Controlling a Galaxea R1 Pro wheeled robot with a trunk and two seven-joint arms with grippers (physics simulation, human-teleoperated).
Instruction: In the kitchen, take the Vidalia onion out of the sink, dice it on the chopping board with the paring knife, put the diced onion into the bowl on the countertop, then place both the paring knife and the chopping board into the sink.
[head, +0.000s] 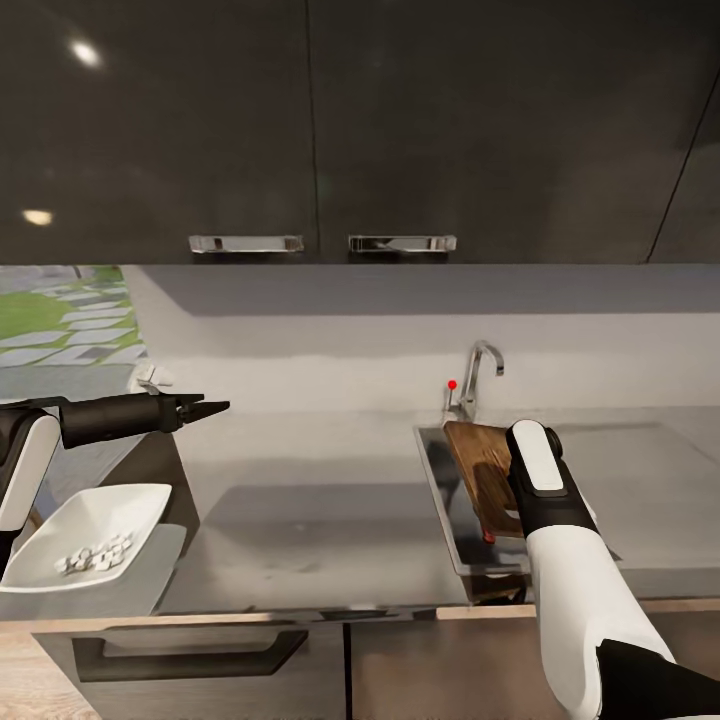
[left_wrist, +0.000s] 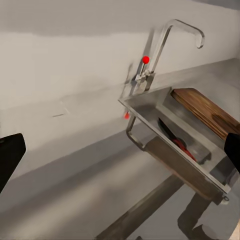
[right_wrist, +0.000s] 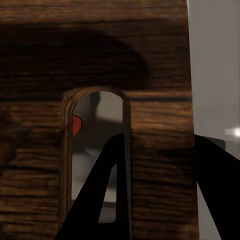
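Note:
The dark wooden chopping board (head: 480, 462) leans tilted inside the steel sink (head: 436, 492). My right gripper (right_wrist: 159, 139) is shut on the strip of chopping board (right_wrist: 160, 75) beside its handle slot, with one finger through the slot. The paring knife (left_wrist: 176, 139) lies in the sink under the board, and its red handle (head: 489, 537) peeks out. At the far left, the white bowl (head: 60, 545) holds diced onion (head: 96, 555). My left gripper (head: 208, 407) hovers open over the countertop (head: 300, 500), well left of the sink.
A chrome tap (head: 482, 368) with a red-tipped lever (head: 452, 384) stands behind the sink. Black upper cabinets (head: 320, 130) hang overhead. The flat drainboard (head: 650, 480) lies right of the basin. Dark lower drawers (head: 200, 655) run below the counter's front edge.

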